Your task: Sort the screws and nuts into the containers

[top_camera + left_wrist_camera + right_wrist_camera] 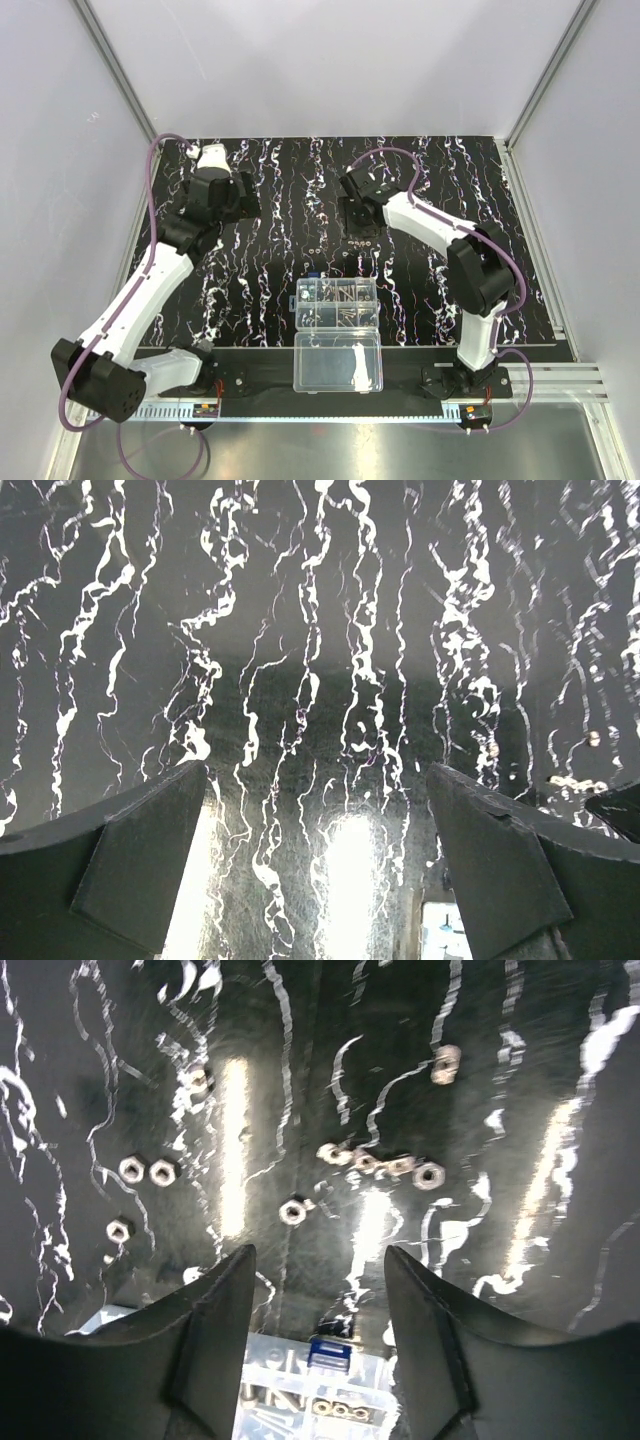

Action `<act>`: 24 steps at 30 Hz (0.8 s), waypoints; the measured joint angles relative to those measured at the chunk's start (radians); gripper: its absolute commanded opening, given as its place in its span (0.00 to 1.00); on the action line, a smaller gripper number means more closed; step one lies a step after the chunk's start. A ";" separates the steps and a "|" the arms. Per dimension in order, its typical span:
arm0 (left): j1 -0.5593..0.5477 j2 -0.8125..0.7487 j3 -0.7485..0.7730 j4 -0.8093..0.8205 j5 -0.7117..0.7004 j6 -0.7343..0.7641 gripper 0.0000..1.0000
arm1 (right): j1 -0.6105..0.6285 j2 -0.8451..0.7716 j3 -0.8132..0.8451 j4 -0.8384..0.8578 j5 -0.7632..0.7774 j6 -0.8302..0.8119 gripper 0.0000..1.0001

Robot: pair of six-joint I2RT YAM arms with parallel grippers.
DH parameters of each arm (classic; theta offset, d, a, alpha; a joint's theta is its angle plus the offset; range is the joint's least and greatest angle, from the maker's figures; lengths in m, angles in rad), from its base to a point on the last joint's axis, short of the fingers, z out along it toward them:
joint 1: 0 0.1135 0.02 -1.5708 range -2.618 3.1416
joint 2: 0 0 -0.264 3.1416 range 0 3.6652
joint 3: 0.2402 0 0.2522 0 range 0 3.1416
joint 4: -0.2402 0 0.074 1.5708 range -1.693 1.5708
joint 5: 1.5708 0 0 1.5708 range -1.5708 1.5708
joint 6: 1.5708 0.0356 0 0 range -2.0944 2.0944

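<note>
In the top view the containers [337, 303] — the divided half of a clear box — sit at 6 o'clock on the black mat [270, 290]. The undivided lid half [338, 362] is folded open toward the arm bases, probably so that the compartments can be reached from above. Some screws [348, 296] seem to lie in the far compartments, but they are too small to count. The right gripper [362, 218] hangs low over the mat at 12 o'clock from the box. The left gripper [222, 192] is at about 10 o'clock, well apart, which I judge keeps it out of the other's way. In the left wrist view its two fingers stand wide apart with nothing between them, and streaked mat, a corner of the box and a few small nuts lie below. In the right wrist view the claw is only about half open and holds nothing. Loose nuts [292, 1210] are scattered on the mat beyond the fingertips: one at 12 o'clock just ahead of the gap, three at 10 o'clock, and a short row at 1 o'clock that may include a screw — I cannot tell. At 6 o'clock the box edge shows beside the blue piece [328, 1352]. I judge the open jaws are aimed at the nearest nut, and so small and flat a piece could easily slip.
</note>
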 measured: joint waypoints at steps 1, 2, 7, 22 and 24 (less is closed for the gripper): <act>0.000 0.009 0.000 0.000 0.000 0.000 0.99 | 0.007 0.003 0.000 0.001 -0.001 0.002 0.58; 0.000 0.015 0.000 0.000 0.000 0.000 0.99 | 0.013 0.009 0.000 0.002 -0.005 0.003 0.58; 0.000 0.022 0.000 0.000 -0.001 0.000 0.99 | 0.035 0.060 0.005 -0.001 -0.004 0.004 0.54; 0.000 0.011 0.000 0.000 0.000 0.000 0.99 | 0.102 0.160 0.031 -0.005 0.014 0.011 0.44; 0.000 0.008 0.000 0.000 0.000 0.000 0.99 | 0.102 0.161 0.031 -0.006 0.026 0.011 0.43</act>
